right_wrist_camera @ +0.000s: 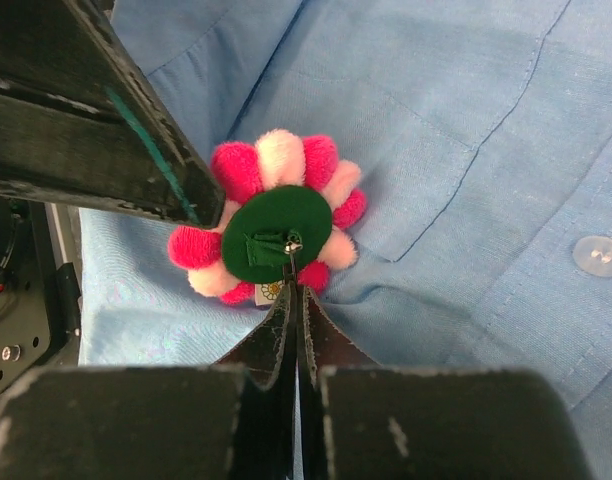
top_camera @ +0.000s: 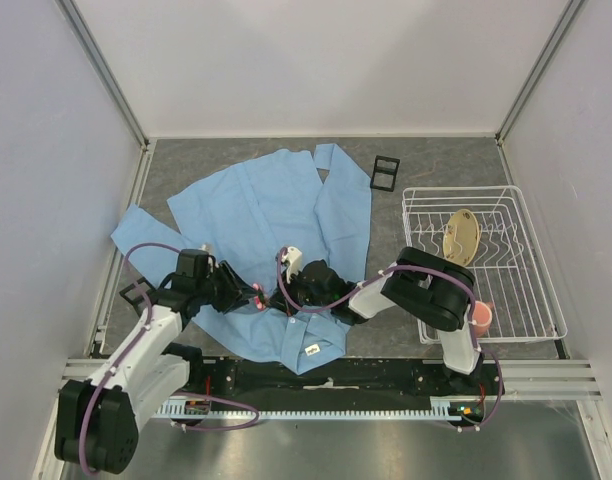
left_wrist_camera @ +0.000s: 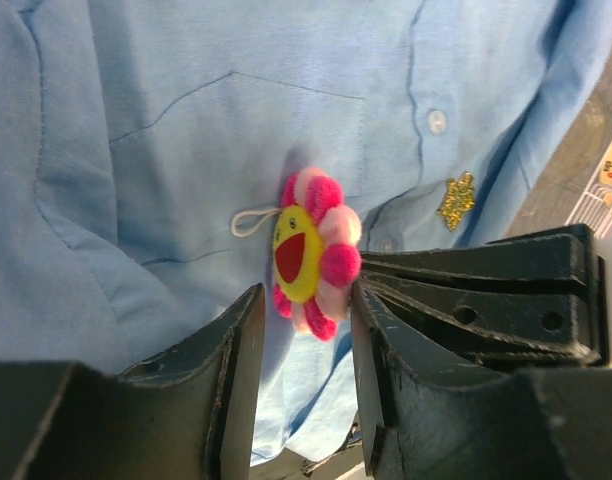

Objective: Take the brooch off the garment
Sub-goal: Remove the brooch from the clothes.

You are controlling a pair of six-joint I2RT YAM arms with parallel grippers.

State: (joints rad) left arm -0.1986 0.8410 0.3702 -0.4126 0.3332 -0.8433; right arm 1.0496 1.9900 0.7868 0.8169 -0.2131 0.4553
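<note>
Two sets of fingers meet at the brooch (right_wrist_camera: pixel 278 232). Our right fingers (right_wrist_camera: pixel 291 300) are pressed together, nipping the pin on its green back. Our left fingers (left_wrist_camera: pixel 306 290) stand partly apart, the brooch's yellow face between their tips, not closed on it. Behind it lies the shirt (left_wrist_camera: pixel 166 150), spread on the table (top_camera: pixel 436 165).

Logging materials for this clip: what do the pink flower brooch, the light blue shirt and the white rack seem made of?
Pink-and-white flower brooch: fuzzy plush petals, matte; its back looks like green felt with a small metal pin. Light blue collared shirt: thin woven cloth, probably cotton, matte, creased with stitched seams. White wire rack: likely coated metal, thin rods.
</note>
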